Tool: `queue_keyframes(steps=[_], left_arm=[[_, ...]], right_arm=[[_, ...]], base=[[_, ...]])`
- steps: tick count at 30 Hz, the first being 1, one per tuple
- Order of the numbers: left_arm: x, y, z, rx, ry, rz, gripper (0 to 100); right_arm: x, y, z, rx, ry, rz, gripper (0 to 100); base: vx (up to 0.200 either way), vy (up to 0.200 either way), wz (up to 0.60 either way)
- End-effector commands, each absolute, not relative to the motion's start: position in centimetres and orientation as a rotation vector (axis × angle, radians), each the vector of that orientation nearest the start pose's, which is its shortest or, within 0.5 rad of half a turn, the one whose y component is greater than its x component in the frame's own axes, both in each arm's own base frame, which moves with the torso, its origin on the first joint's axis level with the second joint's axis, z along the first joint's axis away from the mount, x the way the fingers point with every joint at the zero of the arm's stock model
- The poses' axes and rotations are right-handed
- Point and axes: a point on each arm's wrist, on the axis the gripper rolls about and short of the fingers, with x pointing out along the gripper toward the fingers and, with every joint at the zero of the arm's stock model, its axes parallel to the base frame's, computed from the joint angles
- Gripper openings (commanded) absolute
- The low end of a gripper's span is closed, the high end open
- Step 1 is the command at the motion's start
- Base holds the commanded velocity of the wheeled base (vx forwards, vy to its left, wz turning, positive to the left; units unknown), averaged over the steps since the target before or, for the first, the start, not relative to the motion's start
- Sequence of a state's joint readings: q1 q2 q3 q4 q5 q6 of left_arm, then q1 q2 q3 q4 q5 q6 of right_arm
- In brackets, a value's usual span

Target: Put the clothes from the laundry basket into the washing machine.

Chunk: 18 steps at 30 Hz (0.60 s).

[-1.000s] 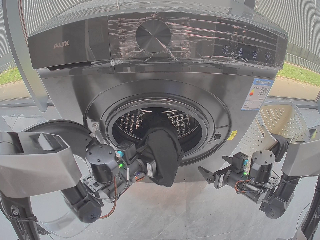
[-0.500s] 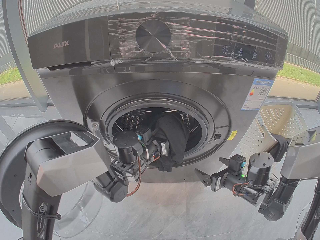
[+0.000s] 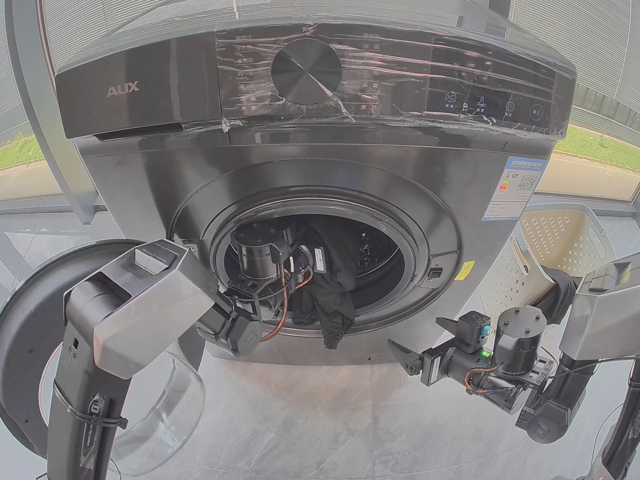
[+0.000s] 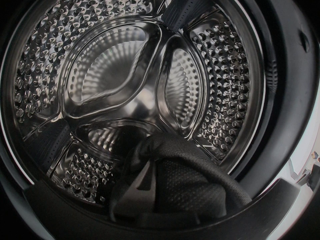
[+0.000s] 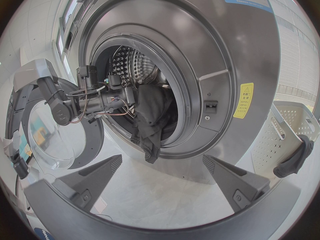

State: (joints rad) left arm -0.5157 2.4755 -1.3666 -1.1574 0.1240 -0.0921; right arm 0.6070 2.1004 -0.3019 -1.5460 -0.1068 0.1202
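A grey front-loading washing machine [image 3: 320, 161] stands with its round door [image 3: 27, 341] swung out to the left. My left gripper [image 3: 319, 260] is at the drum mouth, shut on a black garment [image 3: 331, 281] that drapes down over the opening's lower rim. From the left wrist the garment [image 4: 180, 180] covers the fingers, with the steel drum [image 4: 110, 70] behind. The right wrist view shows the same garment [image 5: 151, 117] hanging out of the opening. My right gripper [image 3: 423, 341] hovers open, low and in front of the machine's right side, holding nothing. The laundry basket [image 3: 567, 235] stands to the right.
A dark cloth [image 3: 563, 295] hangs over the white basket's rim [image 5: 293, 117], also seen as a dark cloth [image 5: 295, 159] from the right wrist. The door's glass bowl [image 3: 153, 415] juts out low on the left. Pale bare floor [image 3: 320, 421] lies in front of the machine.
My left arm has lowered and pushed forward, carrying the black garment from in front of the door opening into the drum mouth. The right gripper has barely moved.
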Motion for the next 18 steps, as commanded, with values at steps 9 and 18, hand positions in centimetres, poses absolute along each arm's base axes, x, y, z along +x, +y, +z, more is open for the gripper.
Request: queue_keyframes(steps=[9, 18], left_arm=[[46.9, -25.4, 2.5, -0.104, -0.027, -0.378, 0], [49.9, -25.3, 4.1, -0.143, -0.132, -0.271, 0]], right_arm=[[23.4, 16.0, 4.4, 0.024, 0.279, 0.484, 100], [23.4, 16.0, 4.4, 0.024, 0.279, 0.484, 100]], base=[[0.000, 0.000, 0.00], [0.000, 0.000, 0.00]])
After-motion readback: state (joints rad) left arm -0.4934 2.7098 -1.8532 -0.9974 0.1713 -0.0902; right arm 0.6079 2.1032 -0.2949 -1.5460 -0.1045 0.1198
